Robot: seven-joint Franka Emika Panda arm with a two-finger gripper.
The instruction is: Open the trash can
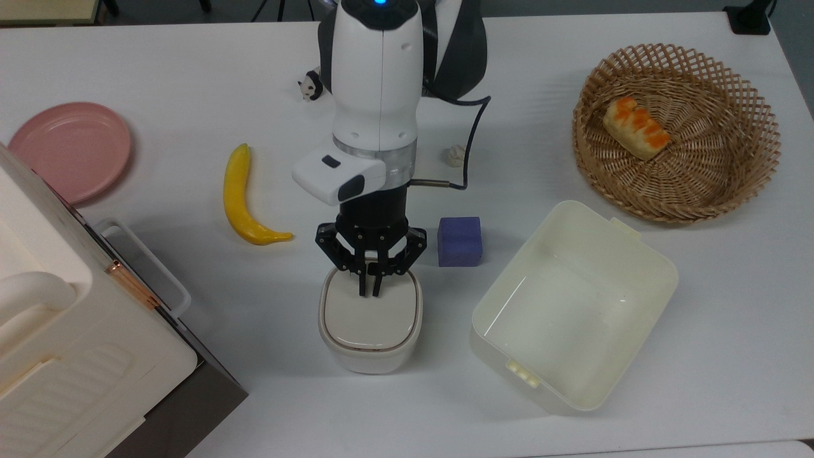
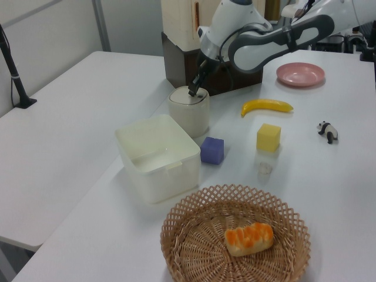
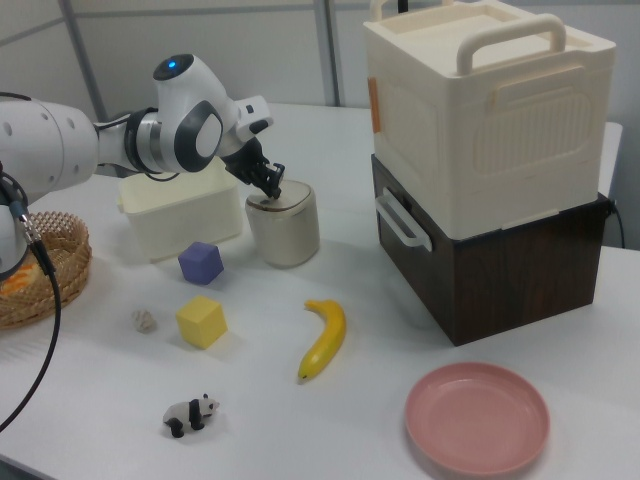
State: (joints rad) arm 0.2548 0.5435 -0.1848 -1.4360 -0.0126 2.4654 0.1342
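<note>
top view: one trash can (image 1: 370, 331) (lid down), one banana (image 1: 242, 198).

White tables (image 2: 70, 117), pale panelled wall (image 3: 200, 50) behind.

We take the lidless cream rectangular plastic tub (image 1: 574, 305) as our landmark. In the top view, a purple foam cube (image 1: 459, 241) sits just beside its left, a yellow plastic banana (image 1: 244, 197) farther left, and a round pink plate (image 1: 70, 150) beyond. Above the tub's right we see a woven wicker basket (image 1: 750, 159) holding an orange-topped bread roll (image 1: 636, 128).
</note>
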